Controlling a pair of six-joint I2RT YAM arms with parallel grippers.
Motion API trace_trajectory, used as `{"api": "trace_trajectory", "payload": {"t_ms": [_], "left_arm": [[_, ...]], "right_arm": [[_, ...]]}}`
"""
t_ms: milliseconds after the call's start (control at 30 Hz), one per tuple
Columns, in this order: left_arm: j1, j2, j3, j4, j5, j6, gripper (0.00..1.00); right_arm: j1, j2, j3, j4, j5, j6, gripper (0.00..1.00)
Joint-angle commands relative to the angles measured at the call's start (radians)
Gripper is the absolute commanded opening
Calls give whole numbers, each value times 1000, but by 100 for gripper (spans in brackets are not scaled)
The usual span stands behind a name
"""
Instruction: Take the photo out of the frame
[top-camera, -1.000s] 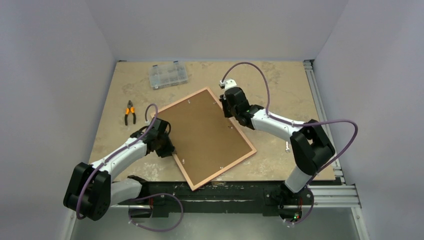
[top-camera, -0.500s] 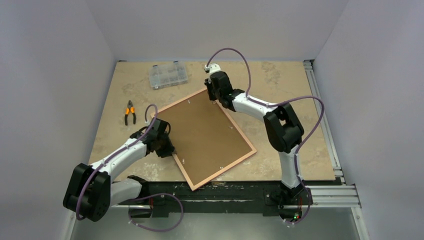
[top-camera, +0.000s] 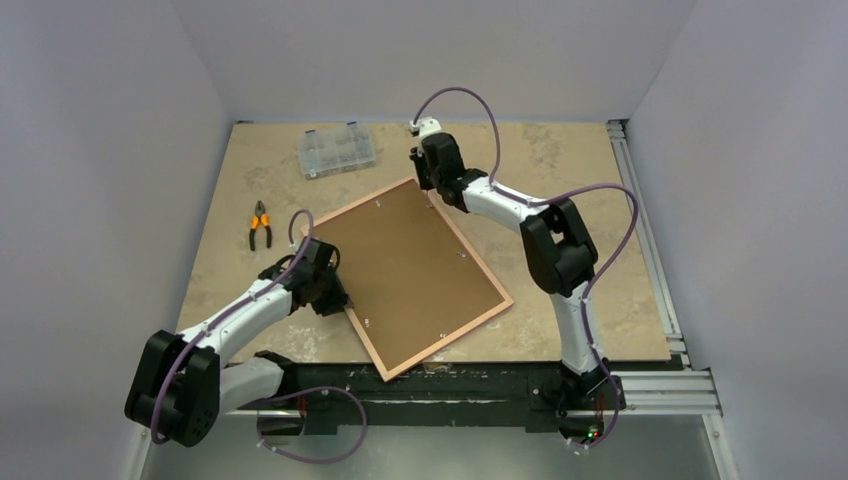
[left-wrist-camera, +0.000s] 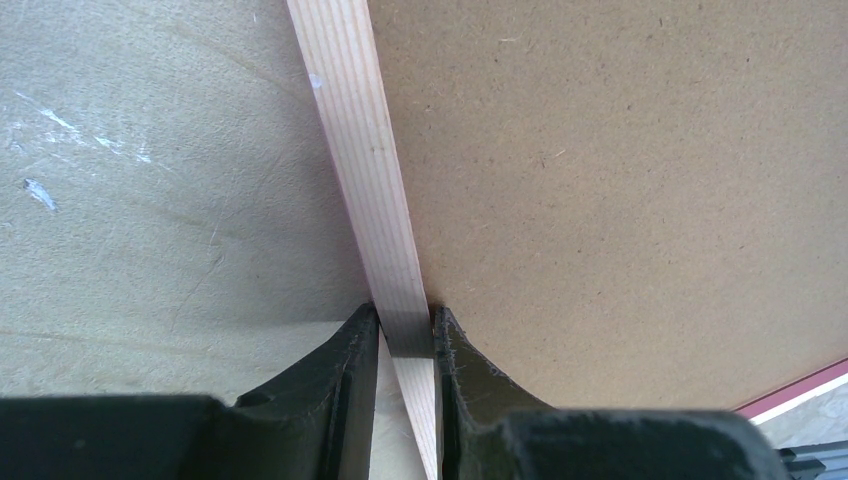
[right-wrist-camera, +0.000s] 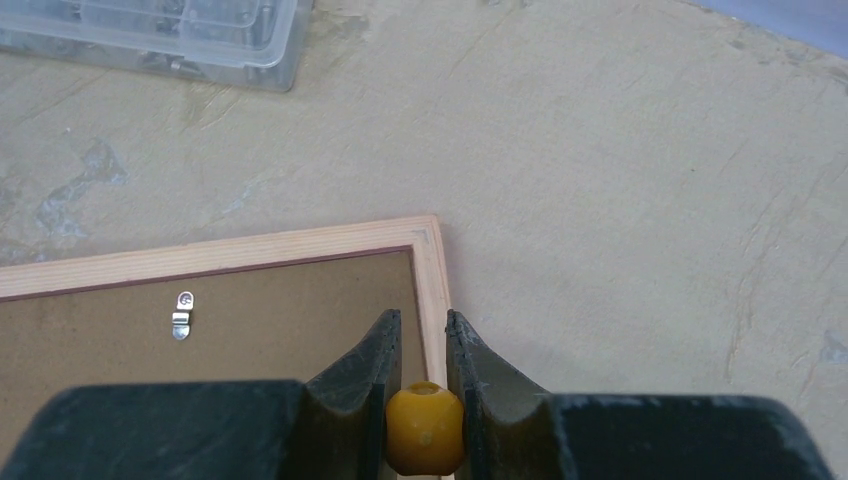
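The frame (top-camera: 450, 337) lies face down on the table, set at a slant, with its brown backing board (top-camera: 410, 275) up. The photo is hidden under that board. My left gripper (top-camera: 340, 300) is shut on the frame's left rail (left-wrist-camera: 370, 170), one finger outside it and one on the board (left-wrist-camera: 620, 180). My right gripper (top-camera: 428, 188) hangs at the frame's far corner (right-wrist-camera: 433, 280), its fingertips on either side of the right rail. A screwdriver with a yellow-orange handle (right-wrist-camera: 424, 428) sits pinched deep between its fingers. Whether the tips touch the rail I cannot tell.
A small metal clip (right-wrist-camera: 182, 313) sits on the backing board near the far corner. A clear plastic compartment box (top-camera: 337, 150) stands at the back left, and orange-handled pliers (top-camera: 260, 225) lie left of the frame. An aluminium rail (top-camera: 640, 200) runs along the table's right edge.
My right arm has swung from a short way down the frame's right rail up to its far corner. The left gripper and the frame have not moved.
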Motion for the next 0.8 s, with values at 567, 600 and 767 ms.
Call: {"api": "trace_trajectory", "payload": {"t_ms": [567,600,767], "left_arm": [[-6,60,-30,50,47,30,0],[-6,59,-31,49,46,30,0],[-6,54,-33,44,43,30,0]], "right_arm": [[-16,-20,-7,35,-105,-43,0],[-16,-12,2,33,-110,-42,0],[-16,13,18,22,-99,-42,0]]}}
